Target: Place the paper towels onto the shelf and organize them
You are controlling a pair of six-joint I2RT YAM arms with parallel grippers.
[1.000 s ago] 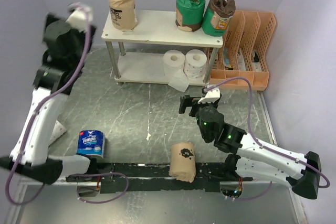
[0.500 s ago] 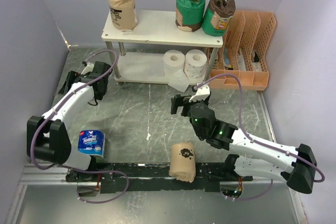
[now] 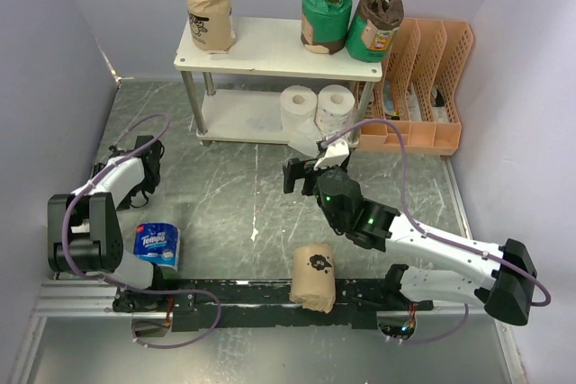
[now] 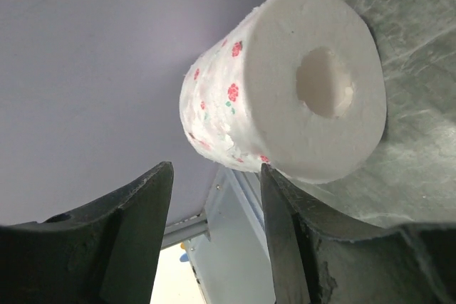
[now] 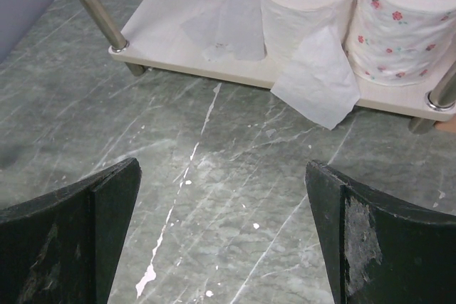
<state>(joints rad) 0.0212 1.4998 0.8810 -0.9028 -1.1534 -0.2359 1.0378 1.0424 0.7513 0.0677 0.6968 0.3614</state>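
Note:
The shelf point(image 3: 270, 42) holds a tan roll point(image 3: 211, 17) and two green rolls point(image 3: 325, 12) on its top board. Two white rolls point(image 3: 315, 110) stand on the lower board point(image 5: 178, 26), one trailing a loose sheet point(image 5: 317, 76). A blue Tempo roll point(image 3: 157, 246) and another tan roll point(image 3: 313, 277) lie near the front rail. My left gripper point(image 4: 214, 169) is open. A flowered white roll point(image 4: 285, 90) lies just past its fingertips, by the left wall. My right gripper point(image 3: 300, 173) hangs open over bare table in front of the shelf.
An orange slotted file rack point(image 3: 423, 87) stands right of the shelf. Purple walls close in the left, back and right sides. A black rail point(image 3: 252, 294) runs along the near edge. My left arm point(image 3: 117, 173) is folded low at the left wall.
My left arm has swung down from high at the back left to low by the left wall, its jaws narrowing. My right gripper has shifted left and a little toward the shelf.

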